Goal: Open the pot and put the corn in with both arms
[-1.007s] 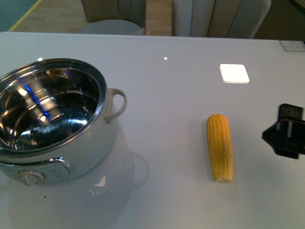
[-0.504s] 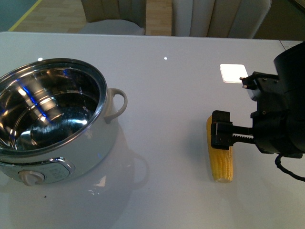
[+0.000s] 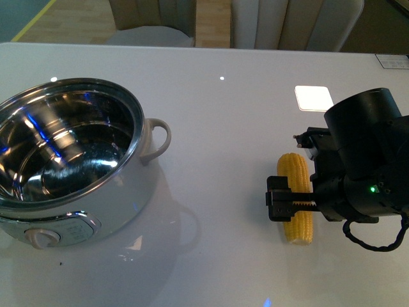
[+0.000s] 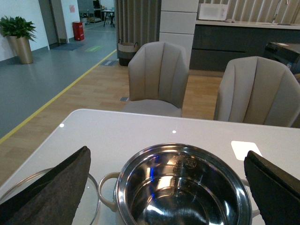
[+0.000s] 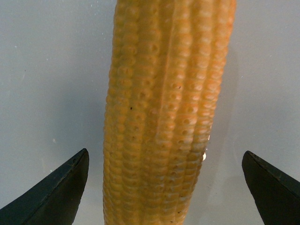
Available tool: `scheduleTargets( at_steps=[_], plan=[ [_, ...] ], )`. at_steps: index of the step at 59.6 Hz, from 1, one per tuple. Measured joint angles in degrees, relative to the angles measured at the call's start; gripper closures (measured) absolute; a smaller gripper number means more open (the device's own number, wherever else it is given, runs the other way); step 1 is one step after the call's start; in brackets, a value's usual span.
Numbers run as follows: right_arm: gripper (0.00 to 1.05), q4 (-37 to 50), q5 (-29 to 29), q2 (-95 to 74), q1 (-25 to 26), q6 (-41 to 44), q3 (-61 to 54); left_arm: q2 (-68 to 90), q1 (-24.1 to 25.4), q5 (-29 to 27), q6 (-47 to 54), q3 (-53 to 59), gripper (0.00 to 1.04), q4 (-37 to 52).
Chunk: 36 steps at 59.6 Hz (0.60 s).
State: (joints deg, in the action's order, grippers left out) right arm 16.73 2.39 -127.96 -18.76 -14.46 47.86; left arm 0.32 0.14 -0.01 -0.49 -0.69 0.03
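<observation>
The pot (image 3: 137, 182) stands uncovered at the table's left, its steel inside bare. The yellow corn (image 3: 293, 171) lies on the table at the right, pointing away from me. My right gripper (image 3: 295, 206) is open and low over the cob's near half, one finger (image 3: 277, 206) showing left of it. In the right wrist view the corn (image 5: 164, 117) lies between the wide-apart fingers of the right gripper (image 5: 164, 187), untouched. My left gripper (image 4: 164, 197) is open on the near side of the pot (image 4: 123, 178) and holds nothing. It is out of the front view.
A glass lid (image 4: 96, 197) lies on the table beside the pot, seen only in the left wrist view. A white square (image 3: 314, 98) lies on the table beyond the corn. Chairs (image 3: 294, 22) stand behind the far table edge.
My right arm has come in from the right edge and settled over the corn, with the open gripper now astride the cob. Pot and corn have not moved.
</observation>
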Motion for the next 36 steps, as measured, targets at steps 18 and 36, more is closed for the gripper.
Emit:
scheduleTargets(
  at_steps=[18,36],
  plan=[
    [0.64,-0.98,-0.46,-1.01,-0.9,1.25,0.39,0.0,0.0,0.0,0.0,0.0,0.07,0.0],
    [0.83,3.78,-0.77,2.99,-1.6,1.6,-3.19,0.0,0.0,0.0,0.0,0.0,0.07,0.0]
  ],
)
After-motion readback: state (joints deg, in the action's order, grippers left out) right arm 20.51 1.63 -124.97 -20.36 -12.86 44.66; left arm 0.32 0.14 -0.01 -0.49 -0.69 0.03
